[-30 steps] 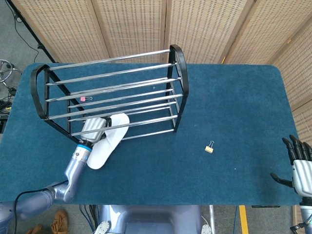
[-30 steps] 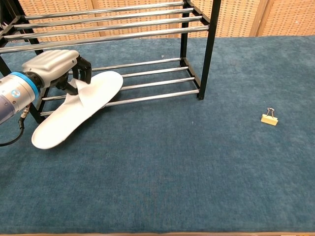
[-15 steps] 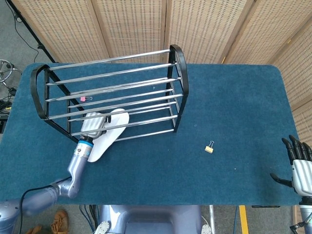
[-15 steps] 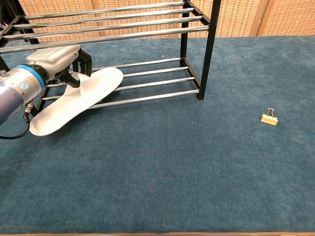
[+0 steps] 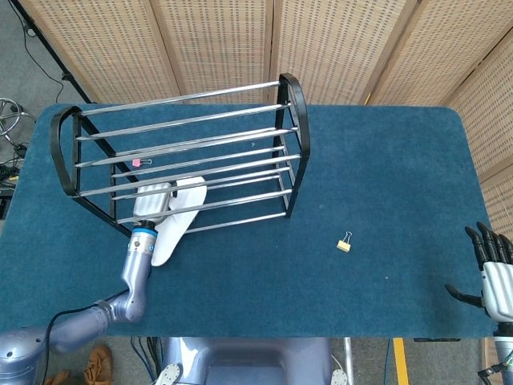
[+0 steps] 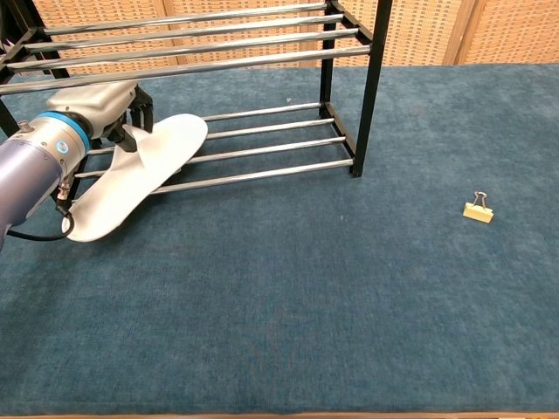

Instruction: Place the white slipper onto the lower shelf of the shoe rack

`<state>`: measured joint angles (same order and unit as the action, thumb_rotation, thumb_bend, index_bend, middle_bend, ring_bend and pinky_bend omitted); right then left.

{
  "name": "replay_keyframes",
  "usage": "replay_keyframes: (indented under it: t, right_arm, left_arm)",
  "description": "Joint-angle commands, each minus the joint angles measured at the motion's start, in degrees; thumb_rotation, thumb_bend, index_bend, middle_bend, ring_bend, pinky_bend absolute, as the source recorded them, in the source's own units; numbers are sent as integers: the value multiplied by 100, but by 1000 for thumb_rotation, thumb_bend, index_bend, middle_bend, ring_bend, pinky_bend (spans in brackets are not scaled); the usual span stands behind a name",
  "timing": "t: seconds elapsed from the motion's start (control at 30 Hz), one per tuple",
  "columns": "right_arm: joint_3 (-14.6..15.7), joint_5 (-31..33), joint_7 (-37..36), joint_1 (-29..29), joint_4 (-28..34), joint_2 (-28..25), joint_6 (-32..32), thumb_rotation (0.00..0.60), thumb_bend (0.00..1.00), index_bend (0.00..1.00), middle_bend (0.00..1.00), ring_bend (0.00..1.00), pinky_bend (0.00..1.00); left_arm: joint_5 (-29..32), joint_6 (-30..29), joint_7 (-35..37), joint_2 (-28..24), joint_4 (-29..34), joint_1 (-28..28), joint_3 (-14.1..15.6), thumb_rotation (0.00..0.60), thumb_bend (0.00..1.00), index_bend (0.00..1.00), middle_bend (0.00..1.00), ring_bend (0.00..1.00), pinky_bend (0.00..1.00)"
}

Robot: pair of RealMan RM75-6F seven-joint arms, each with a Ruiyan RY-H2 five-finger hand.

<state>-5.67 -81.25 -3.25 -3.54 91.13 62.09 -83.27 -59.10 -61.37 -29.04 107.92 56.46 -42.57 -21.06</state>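
We grip the white slipper [image 6: 135, 175] in our left hand [image 6: 103, 109], toe on the lower shelf [image 6: 262, 144], heel hanging off.

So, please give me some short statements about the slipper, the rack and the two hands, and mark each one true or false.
1. The left hand holds the white slipper. True.
2. The slipper lies fully on the lower shelf of the shoe rack. False: its front end rests on the lower bars, and its back end reaches out over the table.
3. A small binder clip lies on the table, apart from the rack. True.
4. The right hand holds the binder clip. False: it is open at the table's edge, holding nothing.
5. A second slipper sits on the upper shelf. False: the upper bars carry nothing.
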Motion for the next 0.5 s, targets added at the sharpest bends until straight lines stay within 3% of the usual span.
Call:
replay_keyframes:
  t: [0.03, 0.2, 0.5]
  right_arm:
    - [3, 1, -9, -2, -6, -2, 10, 600, 0, 0, 0, 0, 0]
    - [9, 0, -15, -5, 4, -6, 25, 600, 0, 0, 0, 0, 0]
    - [14, 3, -41, -5, 13, -19, 39, 600, 0, 0, 0, 0, 0]
  left_arm:
    - [477, -206, -601, 131, 71, -42, -210, 600, 636, 785, 599, 513, 590]
    - [1187, -477, -1495, 215, 257, -98, -442, 600, 622, 788, 599, 515, 598]
    - [1607, -805, -1975, 219, 503, -188, -566, 600, 611, 795, 608, 525, 609]
